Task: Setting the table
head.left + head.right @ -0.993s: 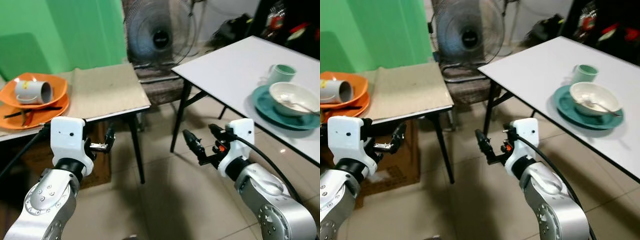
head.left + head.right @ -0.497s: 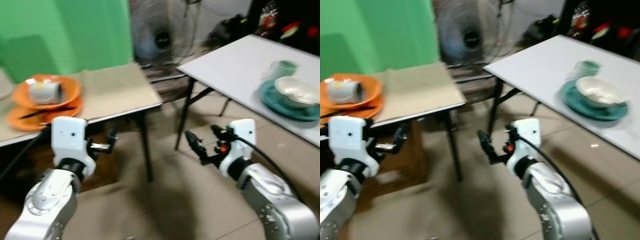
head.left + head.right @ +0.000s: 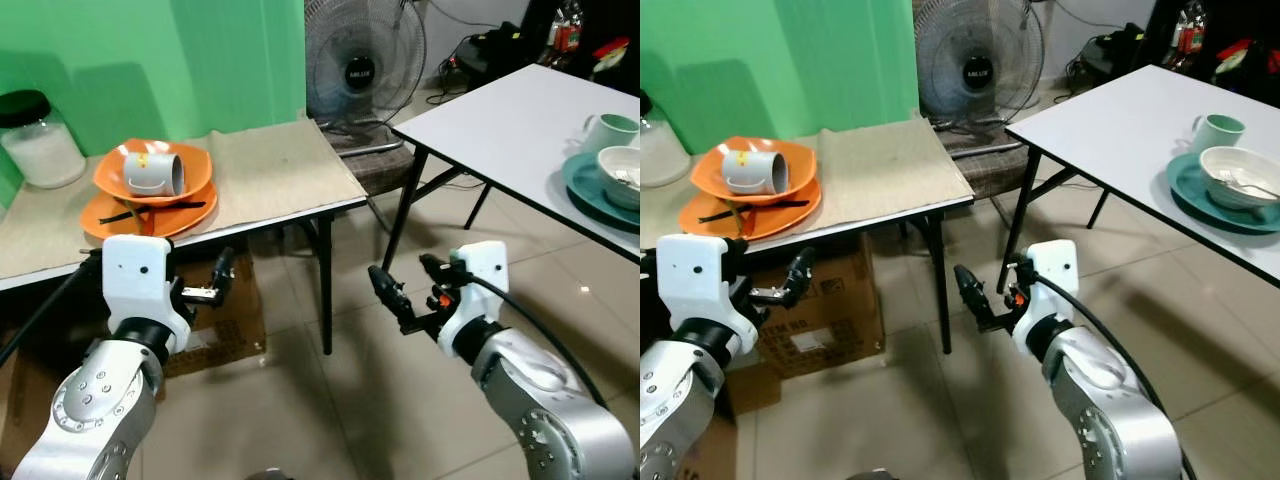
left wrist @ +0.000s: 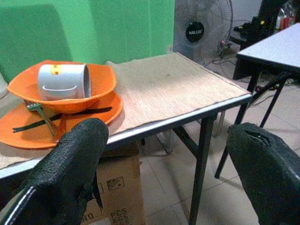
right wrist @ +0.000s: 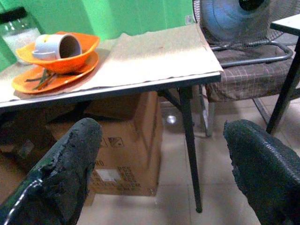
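Note:
An orange bowl [image 3: 199, 168] holding a white mug [image 3: 150, 173] on its side sits on an orange plate [image 3: 105, 216] with dark cutlery [image 3: 140, 210], on the small table with a beige mat [image 3: 275, 172]. On the white table [image 3: 510, 115] at the right stand a teal plate [image 3: 582, 187], a white bowl [image 3: 624, 172] and a pale green mug [image 3: 610, 129]. My left gripper [image 3: 217, 283] and right gripper [image 3: 405, 290] are both open and hold nothing, low in front of me over the floor. The orange bowl [image 4: 101, 85] and mug [image 4: 62, 81] lie ahead of the left fingers [image 4: 70, 164].
A lidded glass jar [image 3: 36, 140] stands at the back left of the small table. A standing fan [image 3: 362, 62] and a chair seat [image 3: 375, 165] fill the gap between the tables. A cardboard box [image 3: 825, 320] sits under the small table. Tiled floor lies ahead.
The whole view has swung to the left: the small table and orange dishes now sit nearer the middle, the jar has come into view, and the white table has slid toward the right edge. Both grippers stay open.

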